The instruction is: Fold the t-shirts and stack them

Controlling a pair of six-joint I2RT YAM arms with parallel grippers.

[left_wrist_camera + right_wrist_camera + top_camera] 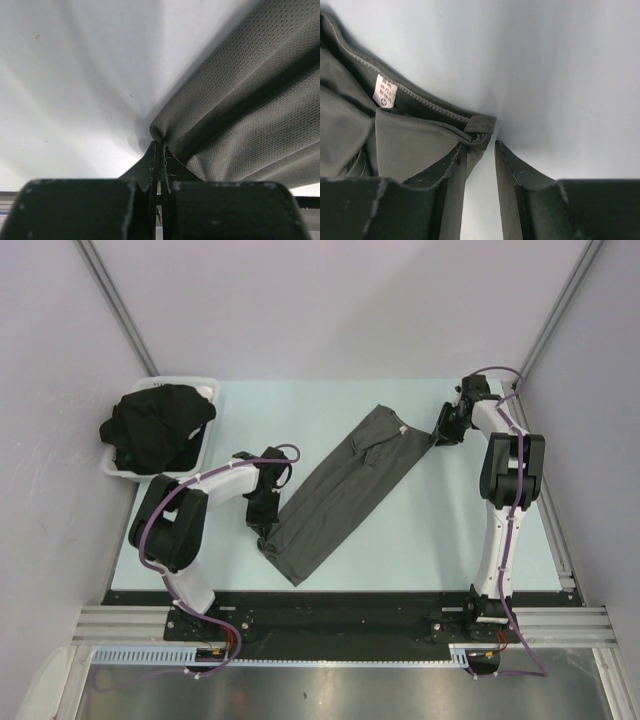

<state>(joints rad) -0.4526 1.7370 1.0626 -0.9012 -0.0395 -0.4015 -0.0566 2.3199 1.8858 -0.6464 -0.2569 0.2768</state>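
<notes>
The grey shirt (345, 490) lies in a long band slanting from near-left to far-right. The left gripper (265, 530) clenches its near-left end. The right gripper (436, 438), jaws parted and gripping nothing, sits at its far-right collar end. Black shirts (155, 425) fill the tray (207, 386) to its left.

far-left black t-shirts (155, 425) heaped, count unclear | tray (208, 390) mostly buried under them | charcoal t-shirt (410, 145) label (385, 92) print too small | left-wrist view crops this shirt

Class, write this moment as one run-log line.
left gripper: shut on grey t-shirt | right gripper: open by collar | black t-shirts: in tray
</notes>
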